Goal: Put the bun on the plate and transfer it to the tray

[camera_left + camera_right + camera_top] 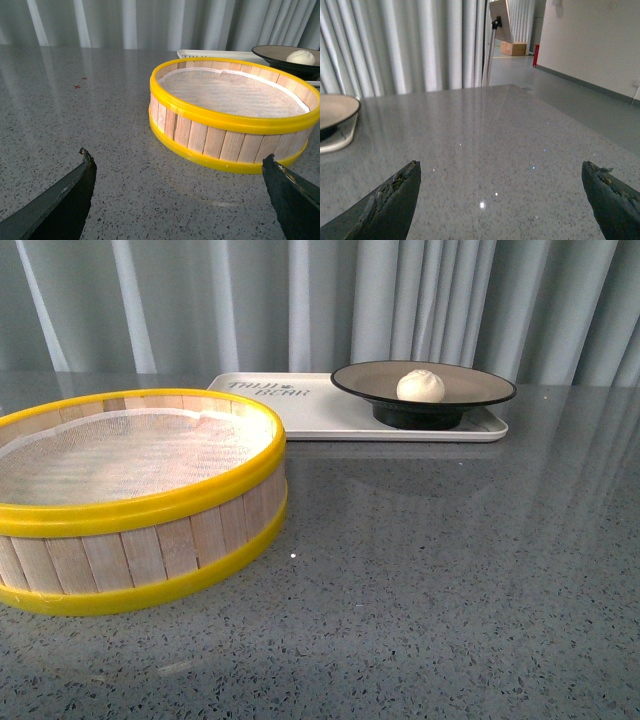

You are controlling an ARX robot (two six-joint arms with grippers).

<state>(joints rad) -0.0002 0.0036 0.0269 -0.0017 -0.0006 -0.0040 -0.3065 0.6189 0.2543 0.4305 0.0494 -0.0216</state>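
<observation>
Left hand (177, 200): fingers spread wide apart, nothing between them, held low over the speckled grey surface (75, 115). Just beyond its fingertips stood the steamer basket (232, 117), wooden slats banded with yellow rims and lined with white cloth. Two small red marks (80, 83) lay on the surface off to one side, well apart from the basket.

Right hand (500, 200): fingers likewise wide apart and holding nothing, above bare surface; only an edge of the plate (337, 107) and a corner of the tray (340, 140) showed at the border of this view.

Front view: neither hand appeared. The bun (421, 386) sat near the centre of the plate (480, 390), and the plate stood on the right-hand part of the tray (300, 415), whose dark lettering lay uncovered on its left part. The tray rested at the far side of the surface, before the pale curtains (300, 300), with the basket nearer and to the left.
</observation>
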